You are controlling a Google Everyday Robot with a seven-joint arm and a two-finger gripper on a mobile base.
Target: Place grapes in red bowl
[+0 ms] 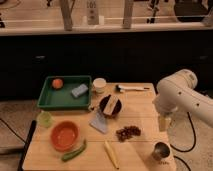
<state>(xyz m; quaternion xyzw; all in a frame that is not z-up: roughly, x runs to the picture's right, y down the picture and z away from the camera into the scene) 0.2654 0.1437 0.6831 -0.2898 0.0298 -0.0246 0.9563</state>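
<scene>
The grapes (128, 132), a small dark reddish-brown bunch, lie on the wooden table (140, 107) right of centre near the front. The red bowl (65, 135), round and orange-red, sits at the front left and looks empty. My white arm (182, 95) comes in from the right. My gripper (163, 123) hangs off the table's right edge, to the right of the grapes and apart from them. It holds nothing that I can see.
A green tray (50, 102) at the back left holds an orange and a blue sponge. Also on the table: a dark plate with a tan item (110, 104), a white cup (100, 85), a pale-green cup (45, 118), a green pepper (74, 151), a banana (111, 154), a metal cup (160, 150), a grey cloth (99, 121).
</scene>
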